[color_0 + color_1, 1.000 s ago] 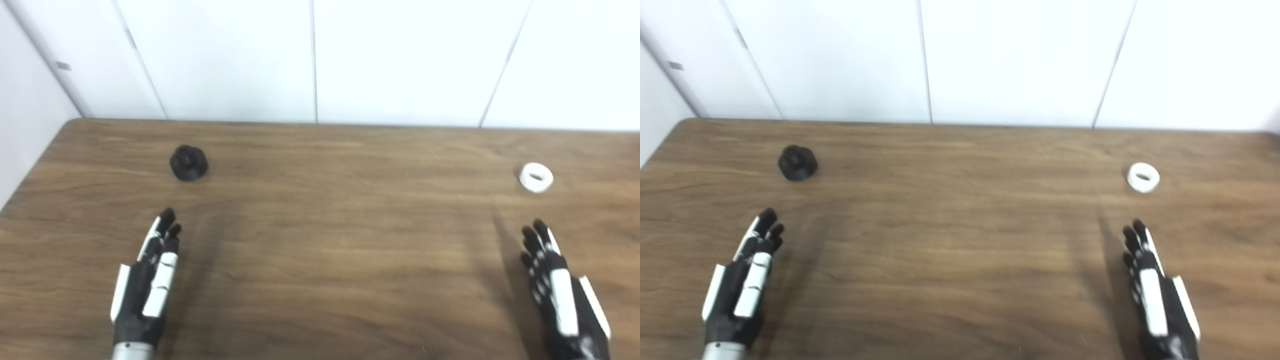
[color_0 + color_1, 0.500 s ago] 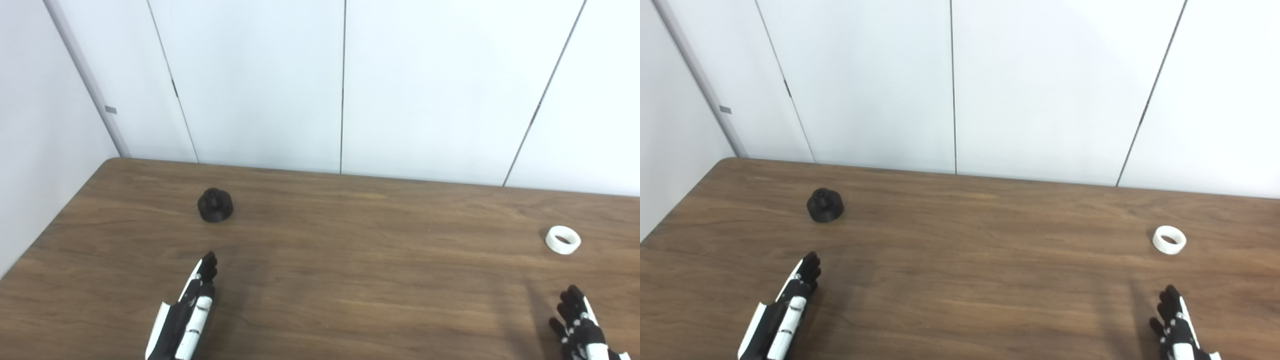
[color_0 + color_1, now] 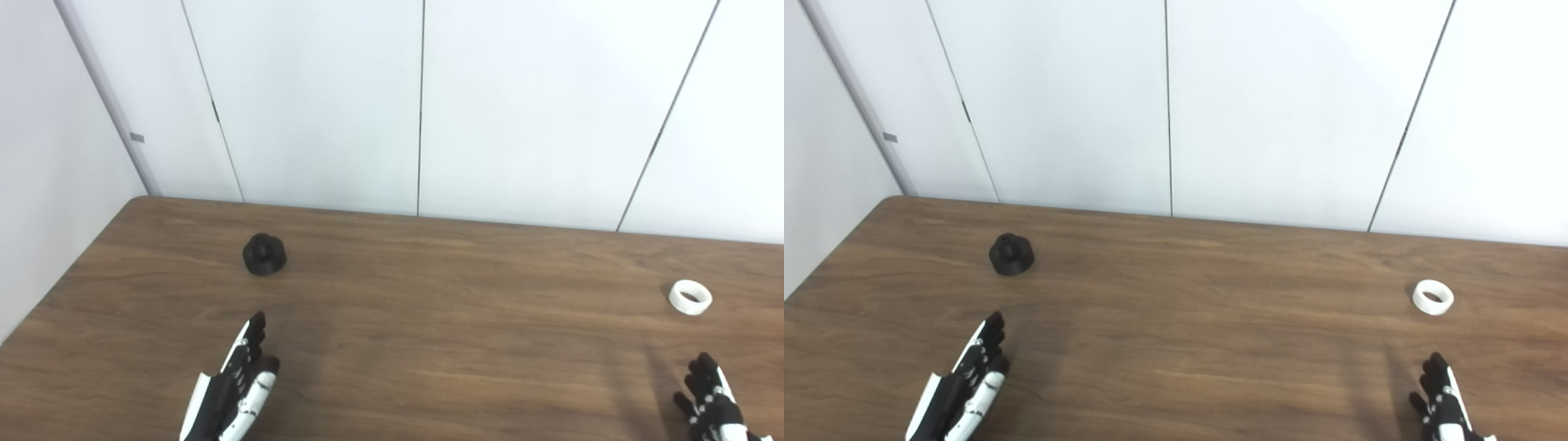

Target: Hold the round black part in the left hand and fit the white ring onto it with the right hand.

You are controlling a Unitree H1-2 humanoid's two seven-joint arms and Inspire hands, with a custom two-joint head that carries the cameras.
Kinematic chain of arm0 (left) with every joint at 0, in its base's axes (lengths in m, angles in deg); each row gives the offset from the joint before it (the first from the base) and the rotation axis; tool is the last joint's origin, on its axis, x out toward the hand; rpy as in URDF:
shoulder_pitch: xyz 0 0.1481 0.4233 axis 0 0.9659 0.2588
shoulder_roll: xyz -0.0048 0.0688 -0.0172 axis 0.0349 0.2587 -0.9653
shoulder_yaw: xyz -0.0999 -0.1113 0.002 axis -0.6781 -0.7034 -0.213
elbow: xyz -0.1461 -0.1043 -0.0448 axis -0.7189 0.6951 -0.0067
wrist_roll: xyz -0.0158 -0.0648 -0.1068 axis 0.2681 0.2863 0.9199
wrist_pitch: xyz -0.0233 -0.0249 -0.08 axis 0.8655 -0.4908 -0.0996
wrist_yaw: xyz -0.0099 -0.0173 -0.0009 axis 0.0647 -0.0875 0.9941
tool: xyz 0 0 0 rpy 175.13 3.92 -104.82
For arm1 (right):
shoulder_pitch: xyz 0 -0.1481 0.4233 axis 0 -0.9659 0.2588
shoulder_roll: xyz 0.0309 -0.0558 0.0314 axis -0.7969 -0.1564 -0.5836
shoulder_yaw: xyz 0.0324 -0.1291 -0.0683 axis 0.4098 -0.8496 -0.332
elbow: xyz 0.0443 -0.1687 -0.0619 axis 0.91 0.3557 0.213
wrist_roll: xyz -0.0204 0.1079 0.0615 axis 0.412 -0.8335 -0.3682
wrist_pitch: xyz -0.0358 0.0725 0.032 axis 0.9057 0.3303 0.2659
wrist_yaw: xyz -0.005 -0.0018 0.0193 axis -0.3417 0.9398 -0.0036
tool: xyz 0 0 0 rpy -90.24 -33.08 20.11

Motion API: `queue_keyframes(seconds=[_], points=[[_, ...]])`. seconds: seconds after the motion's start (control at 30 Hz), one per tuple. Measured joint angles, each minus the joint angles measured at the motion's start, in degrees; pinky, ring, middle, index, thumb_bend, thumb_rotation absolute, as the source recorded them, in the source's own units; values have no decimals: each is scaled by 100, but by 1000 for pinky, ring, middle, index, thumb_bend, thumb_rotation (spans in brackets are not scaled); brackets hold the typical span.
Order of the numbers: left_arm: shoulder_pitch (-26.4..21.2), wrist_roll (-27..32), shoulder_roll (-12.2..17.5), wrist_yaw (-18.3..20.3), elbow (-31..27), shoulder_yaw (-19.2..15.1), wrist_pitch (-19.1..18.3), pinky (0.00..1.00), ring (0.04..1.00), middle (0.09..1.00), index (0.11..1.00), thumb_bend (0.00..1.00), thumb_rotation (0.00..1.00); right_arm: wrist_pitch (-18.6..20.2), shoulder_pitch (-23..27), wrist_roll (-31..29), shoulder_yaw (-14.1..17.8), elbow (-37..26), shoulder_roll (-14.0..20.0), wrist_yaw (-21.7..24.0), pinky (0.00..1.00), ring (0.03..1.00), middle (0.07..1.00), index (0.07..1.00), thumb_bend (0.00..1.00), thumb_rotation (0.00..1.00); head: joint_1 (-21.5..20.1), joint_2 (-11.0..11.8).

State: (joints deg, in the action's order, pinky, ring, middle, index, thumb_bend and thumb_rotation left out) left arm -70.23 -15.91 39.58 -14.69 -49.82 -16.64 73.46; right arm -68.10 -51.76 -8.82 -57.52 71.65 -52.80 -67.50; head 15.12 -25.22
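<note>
The round black part (image 3: 264,255) sits upright on the wooden table (image 3: 429,318) at the back left, a small knob on its top. Far across at the right lies the white ring (image 3: 690,297), flat with its hole facing up. My left hand (image 3: 236,386) hovers near the front edge, well short of the black part, fingers stretched out and thumb apart, holding nothing. My right hand (image 3: 710,405) shows only its fingertips at the bottom right corner, spread and empty, some way in front of the ring.
White wall panels (image 3: 422,104) rise directly behind the table's far edge. A side wall (image 3: 49,184) runs close along the table's left edge. Nothing else stands on the wood between the two parts.
The camera tilted up over the last second, so the whole scene slid down in the picture. In the last half second my left hand's thumb has spread out from the fingers.
</note>
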Motion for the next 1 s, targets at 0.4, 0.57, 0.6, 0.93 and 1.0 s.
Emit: queue_keyframes(seconds=[0.4,0.57,0.6,0.93,1.0], points=[[-649,-2164,251,-494,-613,-342,-1219,861,913,931,910,868,228,-105,44,54,-8,100,-2,-52,1000,1000,1000,1000,563,1000,-44,-44],[-1148,-2814,538,-450,-729,-416,-1849,963,986,945,894,879,227,-120,58,87,-14,100,-1,-54,1000,1000,999,1000,547,1000,-26,-44],[-1244,-2877,601,-440,-725,-415,-1907,982,994,948,893,888,241,-119,59,94,-15,101,-1,-56,1000,1000,997,1000,547,1000,-35,-44],[-2136,-3639,1142,-367,209,-200,-2573,1000,994,949,875,920,395,-195,82,88,-22,168,0,-74,1000,1000,1000,1000,567,1000,-44,-35],[-2281,-3702,1182,-372,450,-159,-2597,1000,990,947,870,922,409,-208,89,45,-19,188,1,-68,1000,1000,1000,1000,575,1000,-27,-18]])
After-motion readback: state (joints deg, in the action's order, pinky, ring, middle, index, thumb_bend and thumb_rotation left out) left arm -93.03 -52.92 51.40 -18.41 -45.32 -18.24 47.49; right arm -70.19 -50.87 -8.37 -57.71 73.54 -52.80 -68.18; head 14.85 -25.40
